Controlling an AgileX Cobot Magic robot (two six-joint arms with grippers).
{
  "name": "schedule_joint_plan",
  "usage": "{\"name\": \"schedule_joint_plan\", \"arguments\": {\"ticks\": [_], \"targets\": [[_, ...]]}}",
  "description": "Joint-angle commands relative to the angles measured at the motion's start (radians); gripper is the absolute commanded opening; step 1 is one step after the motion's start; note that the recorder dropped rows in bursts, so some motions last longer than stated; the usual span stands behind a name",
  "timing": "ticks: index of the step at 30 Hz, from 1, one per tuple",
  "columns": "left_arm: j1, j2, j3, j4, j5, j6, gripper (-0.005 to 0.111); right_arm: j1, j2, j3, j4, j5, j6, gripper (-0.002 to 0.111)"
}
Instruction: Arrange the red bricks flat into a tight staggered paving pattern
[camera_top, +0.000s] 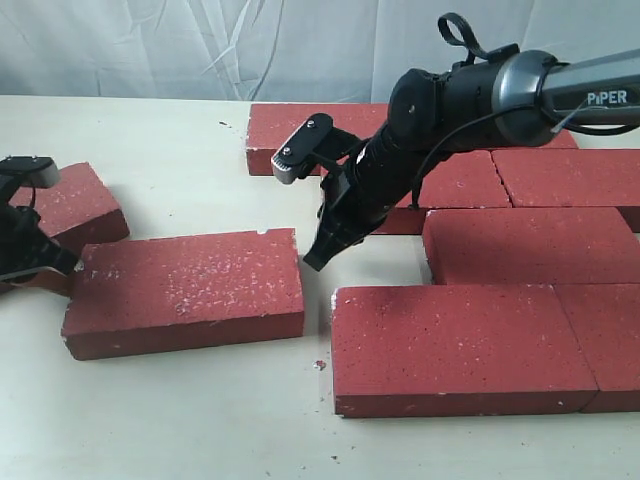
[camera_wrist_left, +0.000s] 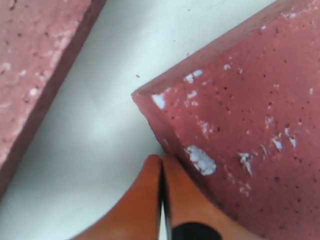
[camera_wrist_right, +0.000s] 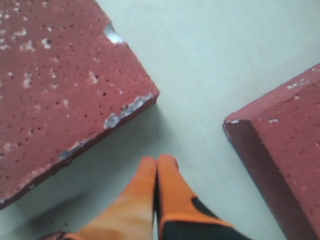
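Tightly closed on nothing, left and right jaws flank the loose brick.

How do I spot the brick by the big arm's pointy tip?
Start at the packed patch of red bricks on the right. Left, across a gap, lies one loose brick beside the right gripper. It sits nearly straight, unlike the angled brick farther left.

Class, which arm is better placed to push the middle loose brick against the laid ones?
Likely left: the left gripper, shut, sits at the outer end of the loose brick; the right gripper hangs in the gap ahead.
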Motion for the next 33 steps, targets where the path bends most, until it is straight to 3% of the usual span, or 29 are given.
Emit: {"name": "schedule_joint_plan", "arguments": {"ticks": [1,12,18,24,33], "targets": [[-0.027,0.008,-0.022,-0.023,-0.042,0.008,0.000,-0.005,0.002,-0.005,0.013,-0.012,-0.009,-0.001],[-0.027,0.008,-0.031,-0.066,-0.045,0.025,0.000,-0.005,0.004,-0.005,0.071,-0.029,-0.009,-0.001],[-0.027,0.008,-0.031,-0.072,-0.052,0.037,0.000,-0.001,0.004,-0.027,0.093,0.087,-0.019,-0.001],[-0.027,0.008,-0.031,-0.153,-0.041,0.112,0.000,0.018,0.016,-0.036,0.050,0.115,-0.025,-0.001],[-0.027,0.008,-0.031,-0.153,-0.041,0.112,0.000,0.017,0.069,-0.056,0.006,0.079,-0.016,-0.001]]}}
